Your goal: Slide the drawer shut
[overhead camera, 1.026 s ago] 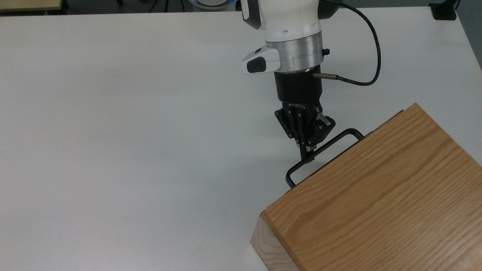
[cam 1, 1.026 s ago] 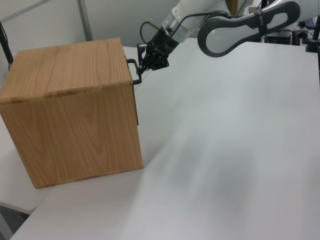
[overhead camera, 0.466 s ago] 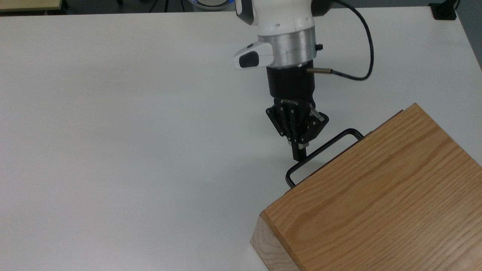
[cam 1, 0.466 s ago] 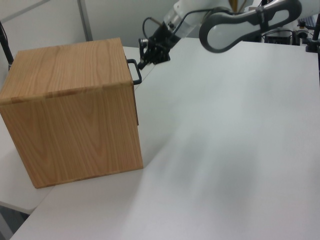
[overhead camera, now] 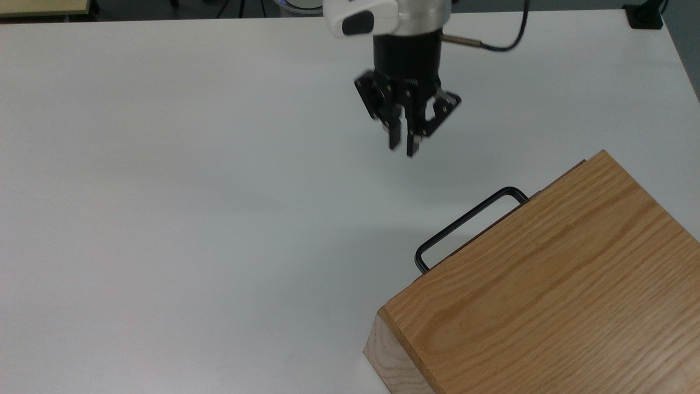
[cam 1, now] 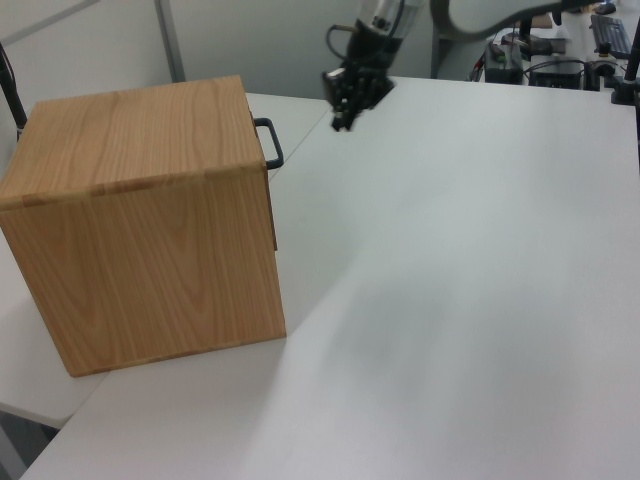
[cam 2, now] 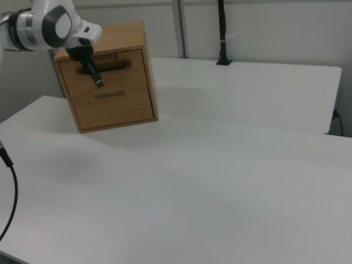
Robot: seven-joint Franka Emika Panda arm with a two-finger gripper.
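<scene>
The drawer point(cam 2: 125, 76) is the upper one in the oak cabinet point(overhead camera: 552, 284) and sits pushed in, its front about level with the cabinet face. Its black bar handle point(overhead camera: 465, 225) sticks out toward the top view's upper left, and from the box's corner point(cam 1: 270, 142) in the left view. My gripper point(overhead camera: 403, 146) hangs above the white table, well clear of the handle, up and to the top view's left. A narrow gap separates its fingertips and nothing is held. In the left view the gripper point(cam 1: 340, 122) floats right of the cabinet; in the right view the gripper point(cam 2: 98, 83) overlaps the drawer front.
A lower drawer point(cam 2: 115, 109) with its own small handle lies beneath. The cabinet stands at the white table's point(overhead camera: 191, 219) corner. A black post point(cam 2: 222, 33) rises at the far table edge in the right view, and a black cable point(cam 2: 12, 192) hangs at the right view's left.
The gripper has left the handle, rising and drawing back toward the top view's upper left. Its fingertips show a small gap now. The drawer and cabinet look unmoved.
</scene>
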